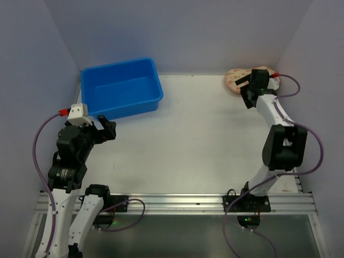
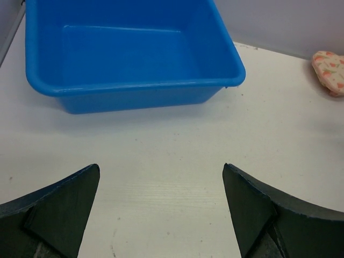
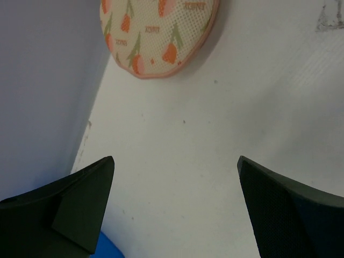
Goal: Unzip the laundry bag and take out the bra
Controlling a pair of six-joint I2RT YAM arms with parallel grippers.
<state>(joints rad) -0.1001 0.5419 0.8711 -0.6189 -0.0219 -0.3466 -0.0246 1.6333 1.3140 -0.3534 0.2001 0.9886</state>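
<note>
White tabletop, grey walls.
1. Laundry bag: lies flat in the far right corner by the back wall. It looks zipped, with no pull visible.
2. Your right gripper: jaws wide and empty, hovering by the bag, probably to find the zip.
3. Left gripper: likewise spread and empty, facing the blue tub, well apart from the bag.

From above, the right arm covers much of the laundry bag, so its zip cannot be made out. The right wrist view cuts the bag off at the top edge; the left wrist view cuts it off at the right edge.
</note>
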